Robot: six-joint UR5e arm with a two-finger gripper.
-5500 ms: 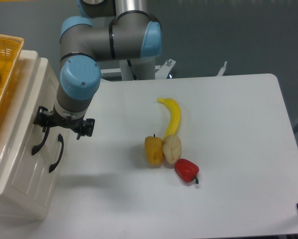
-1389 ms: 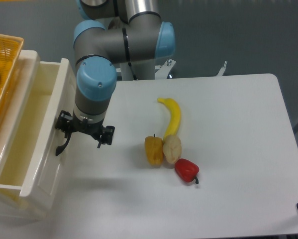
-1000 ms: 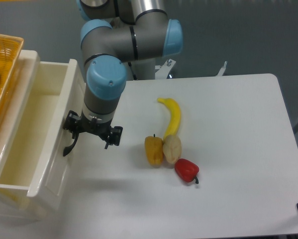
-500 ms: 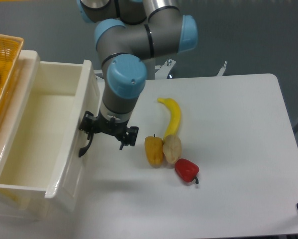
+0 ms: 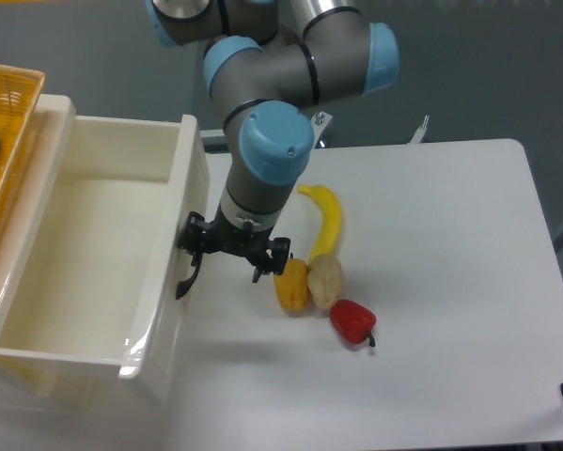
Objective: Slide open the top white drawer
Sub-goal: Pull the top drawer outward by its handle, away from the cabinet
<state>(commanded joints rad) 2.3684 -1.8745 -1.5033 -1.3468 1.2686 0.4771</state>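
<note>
Top white drawer stands pulled far out at the table's left, its hollow inside showing; the lower drawer is hidden beneath it. One curved black handle hangs at its front, partly covered by the gripper; the jaws are not clamped on it. Half a second ago the drawer was less extended and the arm further left. On the white table lie one red pepper, one yellow pepper, one potato and one banana. One wicker basket is cut off at far left.

Glossy plastic top white drawer
</note>
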